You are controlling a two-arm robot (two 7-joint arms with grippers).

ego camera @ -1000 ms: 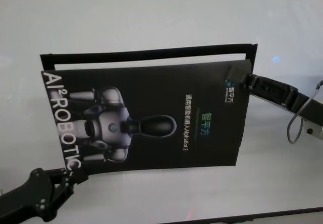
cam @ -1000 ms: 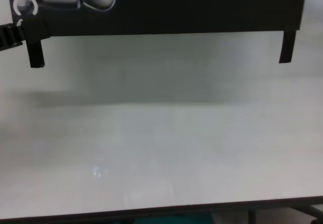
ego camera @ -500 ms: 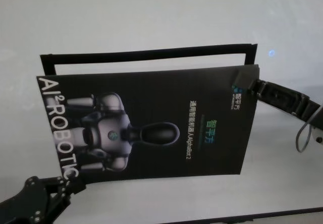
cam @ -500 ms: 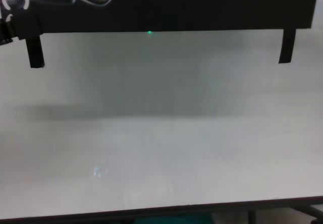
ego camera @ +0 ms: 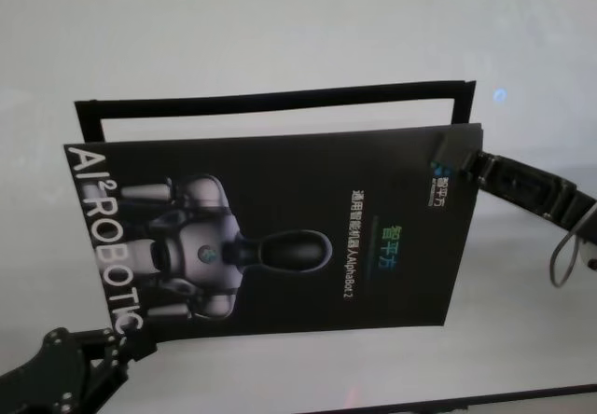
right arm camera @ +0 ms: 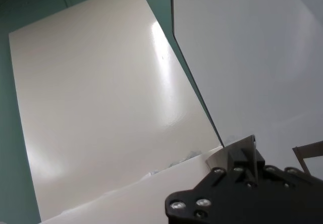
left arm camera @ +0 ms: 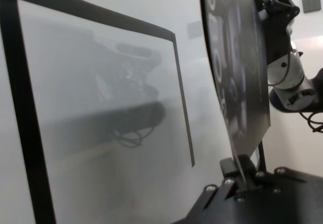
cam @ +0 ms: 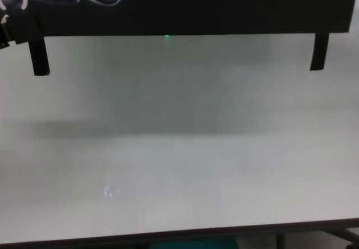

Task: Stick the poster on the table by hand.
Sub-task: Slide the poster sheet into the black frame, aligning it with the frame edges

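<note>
Poster [ego camera: 280, 227] hangs above the table [ego camera: 280, 32], opposite corners pinched between left gripper [ego camera: 131, 339] and right gripper [ego camera: 464, 164] fingers.

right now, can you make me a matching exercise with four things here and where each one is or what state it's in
Things:
1. poster
2. left tool
3. right tool
4. black tape frame

Places or states:
A. stuck flat on the table, open on its near side
B. clamped on the poster's far right corner
C. held up off the table between the two arms
D. clamped on the poster's near left corner, by the white lettering

Pairs: 1-C, 2-D, 3-B, 4-A
</note>
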